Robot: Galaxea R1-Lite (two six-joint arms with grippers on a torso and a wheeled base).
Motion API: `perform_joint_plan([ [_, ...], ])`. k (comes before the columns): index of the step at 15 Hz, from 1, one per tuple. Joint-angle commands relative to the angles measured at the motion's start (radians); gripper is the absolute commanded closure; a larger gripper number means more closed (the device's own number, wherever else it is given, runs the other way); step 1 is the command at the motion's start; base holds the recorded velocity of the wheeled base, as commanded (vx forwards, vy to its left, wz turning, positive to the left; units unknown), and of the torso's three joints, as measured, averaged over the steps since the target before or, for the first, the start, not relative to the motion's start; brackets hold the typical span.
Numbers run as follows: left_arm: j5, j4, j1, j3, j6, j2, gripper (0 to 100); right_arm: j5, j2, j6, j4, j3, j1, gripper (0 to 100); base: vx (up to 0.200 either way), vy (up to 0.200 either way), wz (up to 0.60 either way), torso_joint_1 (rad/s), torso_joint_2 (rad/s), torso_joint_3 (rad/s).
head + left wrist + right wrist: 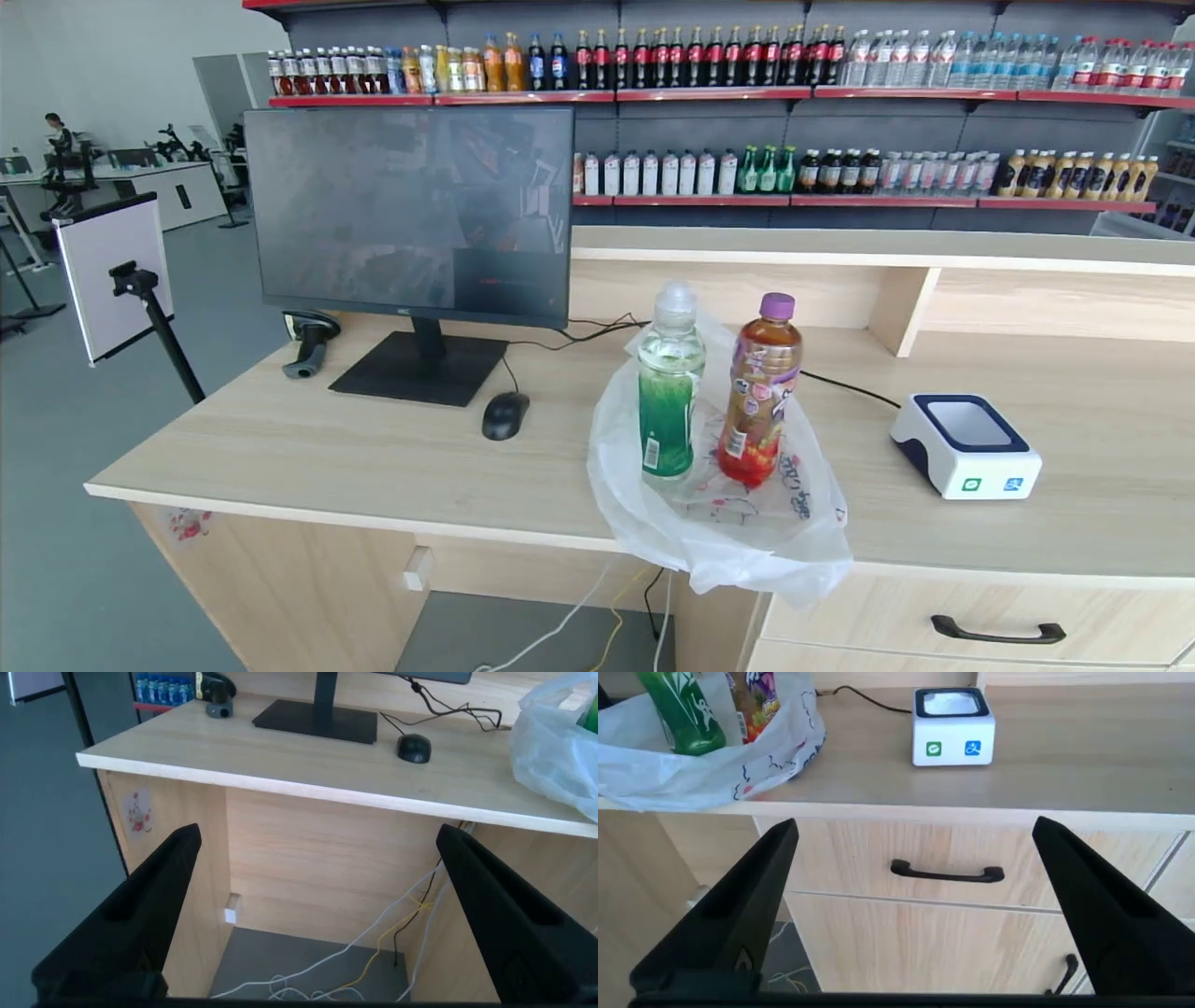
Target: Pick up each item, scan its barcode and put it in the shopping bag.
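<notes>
A shop's checkout: past the spread fingers (154, 891) of the left gripper (318, 833), a wooden counter (280, 756) carries a monitor (411, 215) and a handheld barcode scanner (308, 341). Beyond the right gripper (915, 826) sits a white desktop code reader (952, 728). Farther off, red-railed shelves (709, 93) hold rows of bottled drinks (653, 56).

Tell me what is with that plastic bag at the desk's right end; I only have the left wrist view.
Observer: Two bottles stand upright amid its plastic, a green bottle and a brown bottle with a purple cap.
Operator: Where is the countertop scanner?
Observer: The white scanner box sits on the desk, to the robot's right of the shopping bag and apart from it.
Operator: And the right tool?
Observer: The right tool is open, in front of the desk edge, facing the drawer handle.
</notes>
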Motion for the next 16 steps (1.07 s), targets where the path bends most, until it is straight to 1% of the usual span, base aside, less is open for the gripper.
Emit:
perform_joint_plan([
  [1, 0.001, 0.000, -0.001, 0.000, -0.001, 0.000, 0, -0.001, 0.000, 0.001, -0.001, 0.001, 0.000, 0, -0.200, 0.000, 0.00, 0.002, 0.00, 0.012],
  [3, 0.000, 0.000, -0.001, 0.000, -0.001, 0.000, 0, -0.001, 0.000, 0.009, -0.001, 0.001, 0.000, 0, -0.200, 0.000, 0.00, 0.002, 0.00, 0.002],
  [5, 0.000, 0.000, -0.001, 0.000, 0.004, 0.000, 0, -0.001, 0.000, 0.013, -0.001, 0.001, 0.000, 0, -0.200, 0.000, -0.60, 0.000, 0.00, 0.005],
  [7, 0.000, 0.000, -0.001, 0.000, 0.007, 0.000, 0, -0.001, 0.000, 0.015, -0.001, 0.001, 0.000, 0, 0.000, 0.000, -0.60, -0.005, 0.00, 0.005],
  [10, 0.000, 0.000, -0.001, 0.000, 0.006, 0.000, 0, 0.000, 0.000, 0.015, -0.001, 0.001, 0.000, 0, 0.000, 0.000, 0.00, 0.000, 0.00, 0.000],
  [16, 0.000, 0.000, -0.001, 0.000, 0.006, 0.000, 0, 0.000, 0.000, 0.017, -0.001, 0.001, 0.000, 0, 0.000, -0.200, 0.00, 0.013, 0.00, -0.002],
])
